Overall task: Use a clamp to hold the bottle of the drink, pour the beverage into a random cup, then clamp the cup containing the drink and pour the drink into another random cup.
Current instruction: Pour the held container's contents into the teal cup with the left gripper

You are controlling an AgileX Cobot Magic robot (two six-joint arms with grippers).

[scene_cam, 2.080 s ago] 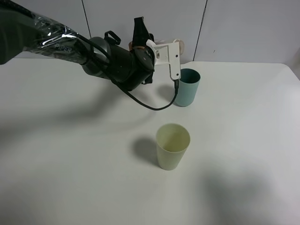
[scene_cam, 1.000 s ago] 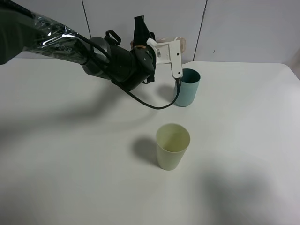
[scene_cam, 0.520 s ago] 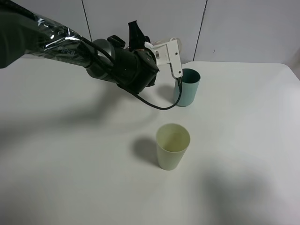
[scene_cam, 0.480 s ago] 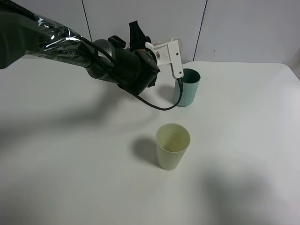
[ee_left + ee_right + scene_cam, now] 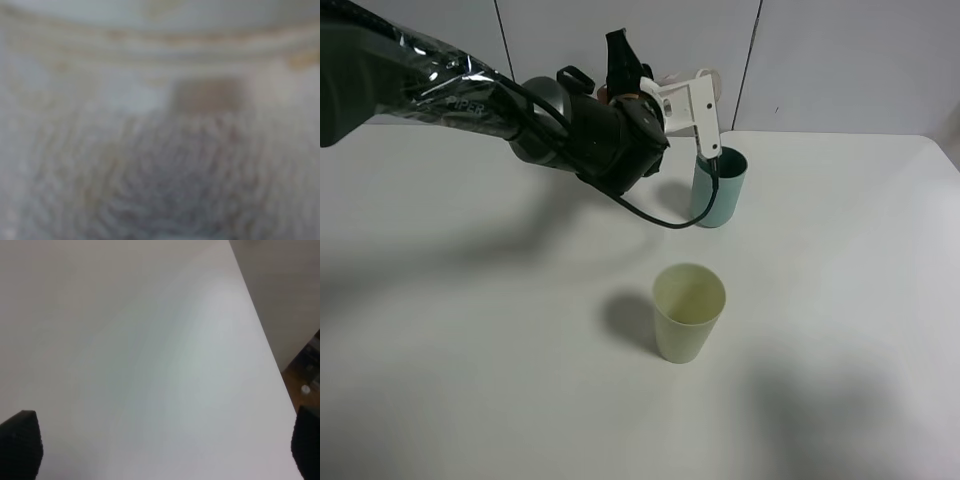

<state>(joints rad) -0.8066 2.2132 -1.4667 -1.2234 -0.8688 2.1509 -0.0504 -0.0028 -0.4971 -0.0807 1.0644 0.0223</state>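
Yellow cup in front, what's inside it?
The yellow cup looks empty: only its pale inside shows. Its near wall covers part of the bottom.

on the table (image 5: 470,350), the near cup (image 5: 689,312) stands mid-table; the far cup (image 5: 725,195) stands behind it, slightly right, well apart. the left arm (image 5: 570,125) reaches in from the left, ending just above the far cup.

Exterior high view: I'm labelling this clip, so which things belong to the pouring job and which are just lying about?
Part of the job: bottle, only a close blur in the left wrist view; teal cup; yellow-green cup.
Just there: white table; wall panels. No stray items show.
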